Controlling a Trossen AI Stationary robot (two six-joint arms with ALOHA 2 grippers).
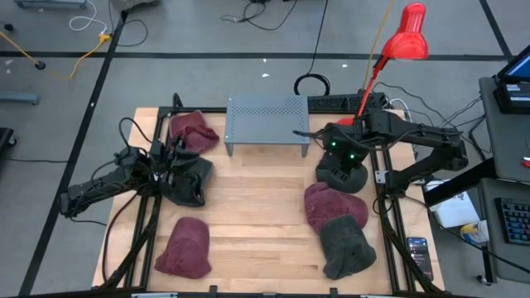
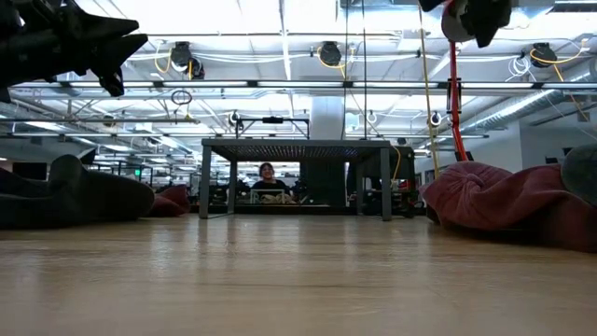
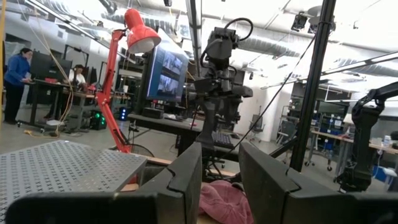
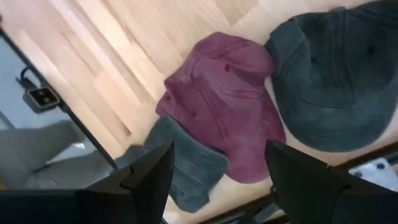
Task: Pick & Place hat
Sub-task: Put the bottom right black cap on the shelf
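While both arms hang above the wooden bench (image 1: pixel 257 207), start at the far left: the left end effector (image 1: pixel 170 161) hovers over a dark hat (image 1: pixel 189 180), fingers (image 3: pixel 180 180) parted by a narrow gap with nothing between them. Just behind it a maroon hat (image 1: pixel 193 131) lies by the bench's back edge, and another maroon hat (image 1: pixel 184 247) sits at the front left corner. Centre back stands the grey perforated shelf (image 1: pixel 267 117). Over to the right, the right end effector (image 4: pixel 217 180) hangs with jaws wide and empty, well above a dark cap (image 4: pixel 333 87), with a maroon cap (image 4: pixel 221 102) touching that one and a grey hat (image 4: pixel 189 165) lying partly over the maroon cap's edge.
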